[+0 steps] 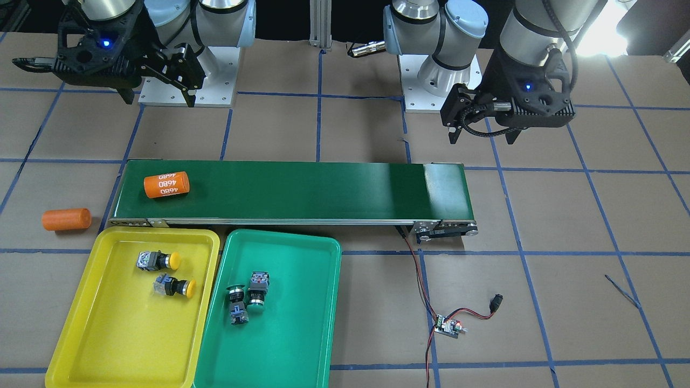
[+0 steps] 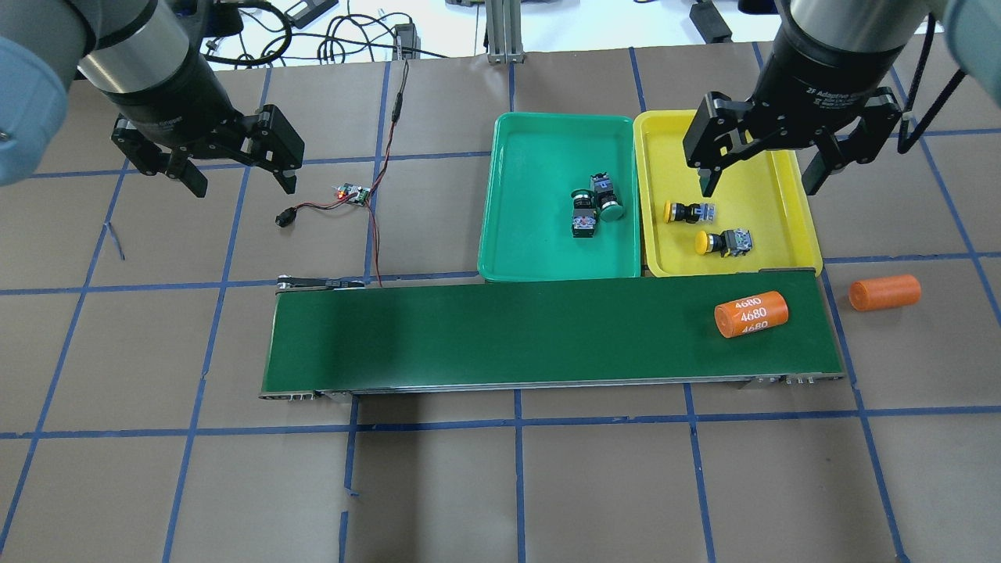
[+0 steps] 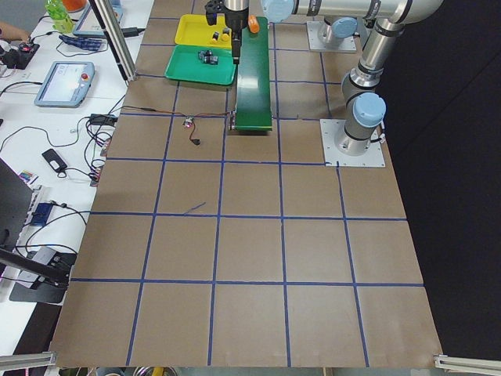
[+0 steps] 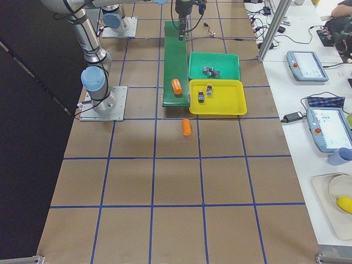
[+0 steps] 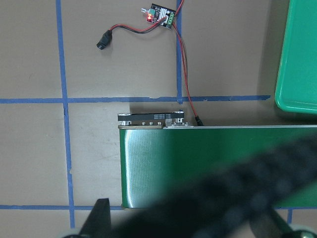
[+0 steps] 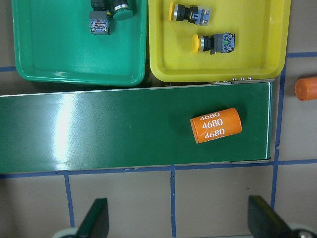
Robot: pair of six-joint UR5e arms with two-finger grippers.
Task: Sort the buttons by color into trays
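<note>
Two yellow-capped buttons (image 2: 688, 211) (image 2: 723, 242) lie on their sides in the yellow tray (image 2: 782, 195). Two green-capped buttons (image 2: 606, 197) (image 2: 583, 213) lie close together in the teal green tray (image 2: 524, 195) beside it. My right gripper (image 2: 757, 188) hovers high over the green belt, open, with nothing between its fingers. My left gripper (image 2: 242, 186) hangs open and empty far to the left, above the left end of the belt. In the right wrist view both yellow buttons (image 6: 190, 12) (image 6: 213, 43) show in the yellow tray (image 6: 262, 64).
A long dark-green conveyor belt (image 2: 508, 328) lies along the near side of both trays. One orange cylinder (image 2: 751, 313) marked 4680 rests on its right end; another (image 2: 884, 292) lies on the table beyond it. A small controller board (image 2: 352, 194) with red-black wires sits near my left gripper.
</note>
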